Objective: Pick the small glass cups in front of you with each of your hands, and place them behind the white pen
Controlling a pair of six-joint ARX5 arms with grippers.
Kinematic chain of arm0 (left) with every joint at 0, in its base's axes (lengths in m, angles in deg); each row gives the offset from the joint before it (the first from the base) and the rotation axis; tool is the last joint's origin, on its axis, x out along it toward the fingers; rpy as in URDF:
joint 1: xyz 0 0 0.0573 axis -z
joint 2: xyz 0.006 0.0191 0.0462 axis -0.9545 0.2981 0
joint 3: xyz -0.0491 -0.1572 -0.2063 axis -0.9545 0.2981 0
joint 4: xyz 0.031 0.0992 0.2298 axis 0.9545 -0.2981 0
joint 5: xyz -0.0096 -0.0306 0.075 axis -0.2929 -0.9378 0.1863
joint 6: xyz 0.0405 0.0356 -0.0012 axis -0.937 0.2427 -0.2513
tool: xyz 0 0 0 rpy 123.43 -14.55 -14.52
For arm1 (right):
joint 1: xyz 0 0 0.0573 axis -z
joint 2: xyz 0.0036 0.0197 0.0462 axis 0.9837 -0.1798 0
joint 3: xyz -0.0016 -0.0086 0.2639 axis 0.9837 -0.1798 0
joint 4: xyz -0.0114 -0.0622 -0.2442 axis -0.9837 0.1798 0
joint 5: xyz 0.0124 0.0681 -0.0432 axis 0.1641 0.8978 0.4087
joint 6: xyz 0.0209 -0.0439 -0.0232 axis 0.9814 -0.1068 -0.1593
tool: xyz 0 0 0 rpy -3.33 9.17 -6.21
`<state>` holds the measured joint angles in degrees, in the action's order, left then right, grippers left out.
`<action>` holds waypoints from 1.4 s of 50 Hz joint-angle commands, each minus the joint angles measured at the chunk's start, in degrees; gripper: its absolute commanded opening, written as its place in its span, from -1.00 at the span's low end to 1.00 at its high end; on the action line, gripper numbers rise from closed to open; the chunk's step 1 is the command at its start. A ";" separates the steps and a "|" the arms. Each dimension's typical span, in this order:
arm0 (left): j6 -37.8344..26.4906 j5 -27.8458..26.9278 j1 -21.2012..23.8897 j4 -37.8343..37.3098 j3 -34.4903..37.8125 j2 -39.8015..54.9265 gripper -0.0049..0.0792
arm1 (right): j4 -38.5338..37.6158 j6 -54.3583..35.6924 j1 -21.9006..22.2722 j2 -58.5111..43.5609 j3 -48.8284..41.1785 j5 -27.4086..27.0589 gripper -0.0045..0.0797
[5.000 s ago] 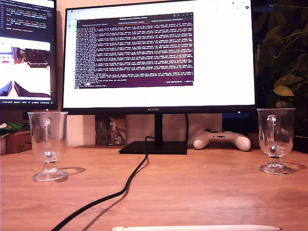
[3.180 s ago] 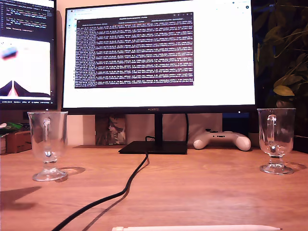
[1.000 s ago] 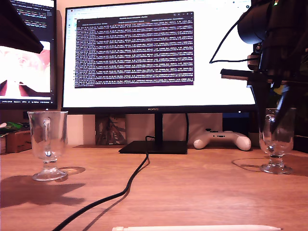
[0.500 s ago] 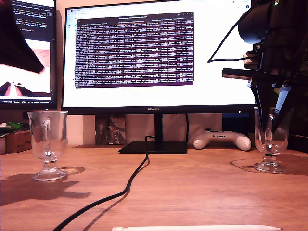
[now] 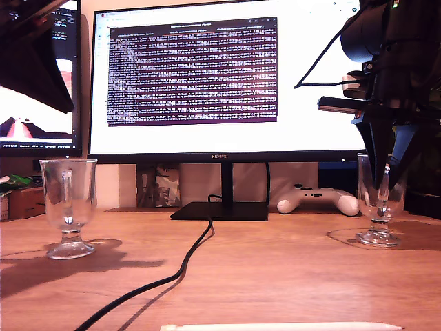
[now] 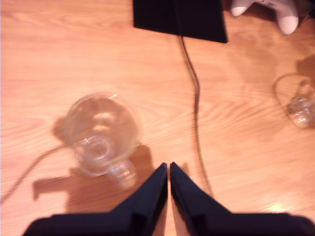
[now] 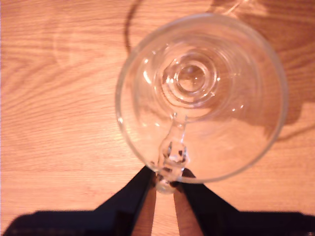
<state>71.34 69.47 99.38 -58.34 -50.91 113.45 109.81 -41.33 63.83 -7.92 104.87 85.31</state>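
Big monitor (image 5: 227, 83) fills the back of the worktop (image 5: 275, 276). My second tool (image 7: 165, 184) pinches the handle of the second cup (image 5: 377, 200) at the exterior view's right; that thin grip may let the glass swing or slip. My first tool (image 6: 169, 172) hangs with jaws nearly together beside the first cup (image 6: 101, 132), gripping nothing. The cable (image 5: 172, 276) crosses the path toward the white pen (image 5: 282, 327), so a foot could catch it.
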 commanded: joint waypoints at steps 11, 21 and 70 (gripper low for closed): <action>11.56 -2.78 0.68 4.17 -1.95 0.85 -0.78 | -0.31 -1.97 0.13 -0.57 0.35 0.00 -0.92; 14.95 -2.58 2.12 1.68 -2.10 2.54 -0.45 | -1.07 -2.97 0.13 -0.57 0.35 0.00 -0.92; 17.79 10.03 3.39 -9.60 -3.52 11.72 -0.45 | -3.15 -7.48 0.09 -0.57 0.35 0.02 -0.92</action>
<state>89.06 79.37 102.63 -68.62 -53.59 122.70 107.06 -48.43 63.83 -7.92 104.87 85.33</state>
